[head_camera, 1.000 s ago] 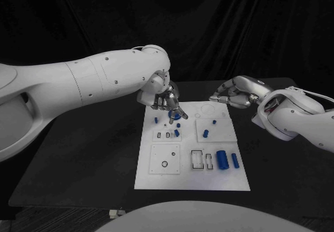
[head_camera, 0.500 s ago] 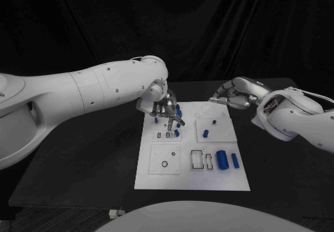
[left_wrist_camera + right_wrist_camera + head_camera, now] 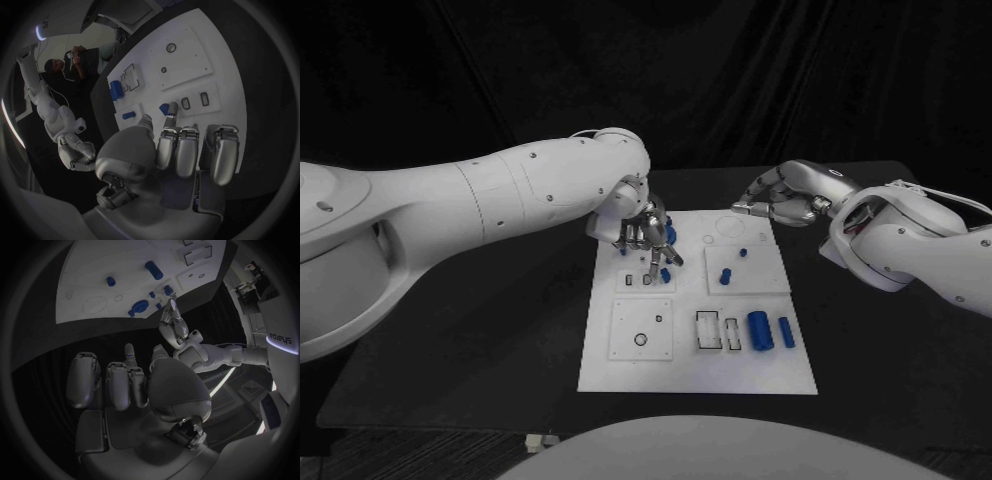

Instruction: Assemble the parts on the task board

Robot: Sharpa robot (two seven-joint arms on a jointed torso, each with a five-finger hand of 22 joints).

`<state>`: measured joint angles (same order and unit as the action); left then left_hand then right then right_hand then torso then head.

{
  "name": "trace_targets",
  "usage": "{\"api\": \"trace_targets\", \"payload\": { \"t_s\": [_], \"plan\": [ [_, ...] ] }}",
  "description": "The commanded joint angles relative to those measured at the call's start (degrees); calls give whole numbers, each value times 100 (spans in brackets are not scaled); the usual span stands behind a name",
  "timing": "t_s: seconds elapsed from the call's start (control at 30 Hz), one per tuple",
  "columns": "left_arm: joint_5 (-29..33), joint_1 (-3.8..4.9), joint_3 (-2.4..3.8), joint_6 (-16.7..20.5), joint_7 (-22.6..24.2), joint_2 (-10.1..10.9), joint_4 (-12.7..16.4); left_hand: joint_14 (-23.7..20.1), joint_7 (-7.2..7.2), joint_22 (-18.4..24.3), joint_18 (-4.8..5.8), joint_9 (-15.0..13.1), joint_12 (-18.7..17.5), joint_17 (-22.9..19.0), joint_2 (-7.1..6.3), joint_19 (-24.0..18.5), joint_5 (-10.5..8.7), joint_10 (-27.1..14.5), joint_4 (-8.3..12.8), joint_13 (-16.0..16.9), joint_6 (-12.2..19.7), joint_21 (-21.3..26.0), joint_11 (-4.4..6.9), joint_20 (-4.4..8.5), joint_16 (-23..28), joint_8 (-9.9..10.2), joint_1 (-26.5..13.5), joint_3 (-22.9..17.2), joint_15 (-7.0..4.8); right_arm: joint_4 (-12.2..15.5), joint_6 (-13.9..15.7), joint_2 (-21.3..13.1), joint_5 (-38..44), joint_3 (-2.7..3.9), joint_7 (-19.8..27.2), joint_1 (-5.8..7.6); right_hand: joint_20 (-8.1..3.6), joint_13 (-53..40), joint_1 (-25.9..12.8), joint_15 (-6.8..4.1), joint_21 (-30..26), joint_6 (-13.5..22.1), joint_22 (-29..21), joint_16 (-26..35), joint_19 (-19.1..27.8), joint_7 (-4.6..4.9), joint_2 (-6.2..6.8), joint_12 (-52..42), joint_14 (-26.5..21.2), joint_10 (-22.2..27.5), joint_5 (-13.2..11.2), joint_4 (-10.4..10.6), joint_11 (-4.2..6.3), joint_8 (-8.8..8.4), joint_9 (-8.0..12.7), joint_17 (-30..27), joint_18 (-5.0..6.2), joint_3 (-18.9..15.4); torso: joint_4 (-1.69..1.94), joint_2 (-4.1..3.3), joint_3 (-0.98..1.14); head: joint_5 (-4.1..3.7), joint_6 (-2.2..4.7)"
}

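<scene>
The white task board (image 3: 625, 365) lies mid-table. My left hand (image 3: 643, 235) hangs over its far left part with fingers stretched down and nothing held; one fingertip (image 3: 172, 107) hovers above a blue part (image 3: 164, 108) lying there (image 3: 669, 232). A small blue peg (image 3: 665, 274) lies just nearer. A big blue cylinder (image 3: 760, 330) and a thinner one (image 3: 788, 332) lie at the near right, and small pegs (image 3: 730, 275) stand mid-board. My right hand (image 3: 783, 200) hovers off the board's far right corner, fingers curled in on nothing. From the right wrist, the left hand (image 3: 175, 322) reaches onto the board (image 3: 87, 270).
The black table (image 3: 473, 330) surrounds the board, with free room to its left and right. Empty rectangular slots (image 3: 711, 330) sit beside the big cylinder, and a square plate with round holes (image 3: 643, 330) lies at the near left.
My left arm has swung and its hand has sunk a little toward the board's far left. The right hand has stayed where it was.
</scene>
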<state>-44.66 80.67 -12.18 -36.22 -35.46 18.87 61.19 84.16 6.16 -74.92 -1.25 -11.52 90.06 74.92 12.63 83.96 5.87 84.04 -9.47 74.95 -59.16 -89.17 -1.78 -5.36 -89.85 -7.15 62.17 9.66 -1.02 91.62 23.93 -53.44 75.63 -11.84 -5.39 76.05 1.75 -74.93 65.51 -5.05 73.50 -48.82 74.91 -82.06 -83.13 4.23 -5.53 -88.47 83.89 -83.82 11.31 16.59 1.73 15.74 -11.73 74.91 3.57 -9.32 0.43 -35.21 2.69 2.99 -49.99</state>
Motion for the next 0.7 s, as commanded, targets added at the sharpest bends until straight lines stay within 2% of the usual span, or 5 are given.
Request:
{"api": "trace_targets", "payload": {
  "t_s": [0.03,0.27,0.47,0.7],
  "plan": [
    [50,-32,4,140,28,-41,-67,584,32,-1255,59,13,-6,1508,-6,403,18,596,45,1505,34,34,-48,-26,-15,39,44,-11,29,-3,-60,5,4,4,-108,-16,-1,-1242,11,32,-28,16,1042,30,-32,-3,-59,28,331,-483,23,9,-41,18,-6,331,-2,-41,-2,-1,-5,12,-1],
    [50,-108,4,197,27,-121,-217,584,52,-1221,50,53,-6,1508,-34,376,34,596,199,1505,57,53,-66,-42,-15,125,121,-122,46,-5,-81,15,4,4,-113,-20,-1,-1240,14,32,-30,14,1042,32,-32,-2,-61,29,331,-482,26,7,-42,19,-7,328,-2,-44,2,3,-2,9,-1],
    [50,-164,5,210,35,-173,-260,584,61,-1210,47,70,-6,1508,-47,367,35,596,250,1505,78,60,-73,-47,-15,162,145,-159,51,0,-91,11,4,4,-118,-21,-1,-1240,14,32,-30,14,1042,32,-32,-2,-61,29,331,-482,26,7,-42,19,-7,328,-2,-44,-1,3,-1,8,-1],
    [50,-192,5,207,37,-206,-300,584,47,-1216,48,81,-6,1508,-66,372,67,596,375,1505,9,60,-66,-51,-15,176,213,-253,50,7,-105,4,4,4,-126,-23,-1,-1240,14,32,-30,14,1042,32,-32,-2,-61,29,331,-482,26,7,-42,19,-7,328,-2,-44,-5,3,-5,7,-1]
  ]
}}
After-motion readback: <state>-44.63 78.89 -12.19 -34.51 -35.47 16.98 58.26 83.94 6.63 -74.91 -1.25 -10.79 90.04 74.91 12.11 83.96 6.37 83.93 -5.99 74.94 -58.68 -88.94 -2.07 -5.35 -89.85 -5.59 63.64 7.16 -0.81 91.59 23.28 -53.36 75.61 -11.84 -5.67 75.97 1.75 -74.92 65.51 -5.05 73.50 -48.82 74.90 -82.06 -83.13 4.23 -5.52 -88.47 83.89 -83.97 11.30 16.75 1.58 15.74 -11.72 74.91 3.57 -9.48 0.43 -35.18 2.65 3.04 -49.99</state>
